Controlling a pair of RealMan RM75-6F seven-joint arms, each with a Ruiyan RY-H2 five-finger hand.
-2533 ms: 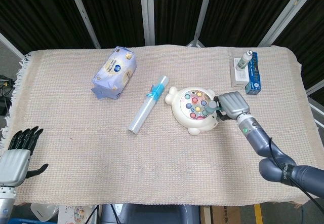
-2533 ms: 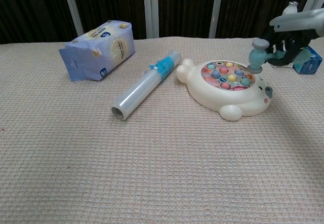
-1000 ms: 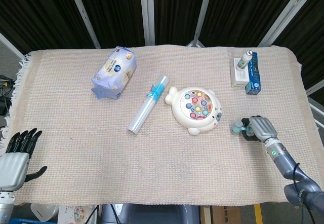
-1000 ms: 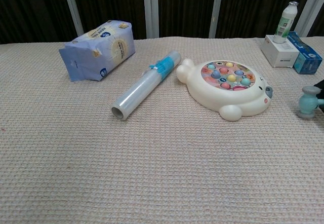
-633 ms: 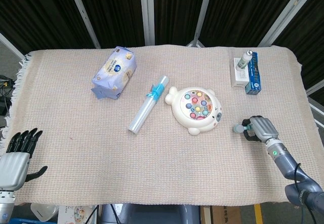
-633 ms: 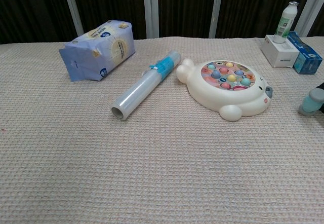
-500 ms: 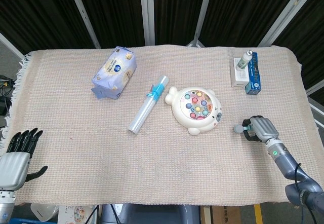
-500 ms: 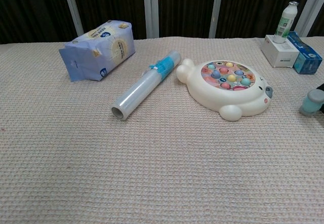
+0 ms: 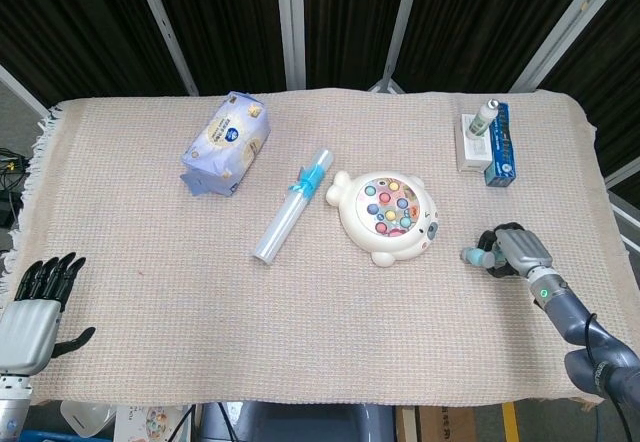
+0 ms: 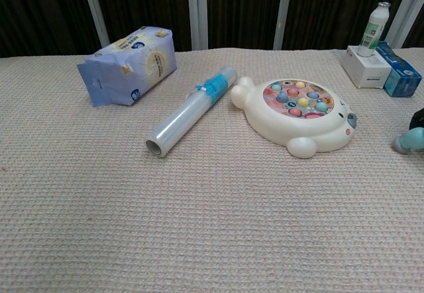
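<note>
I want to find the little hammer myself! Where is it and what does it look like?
Start at the white bear-shaped toy with coloured buttons, mid-table. Look right of it, to the right hand. The hammer sticks out of that hand: small, teal, with a grey tip.

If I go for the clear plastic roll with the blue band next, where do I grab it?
Take the clear plastic roll with the blue band across its bare middle, from above. It lies flat and slanted on the woven cloth, open space on both long sides, so fingers can close around it.
</note>
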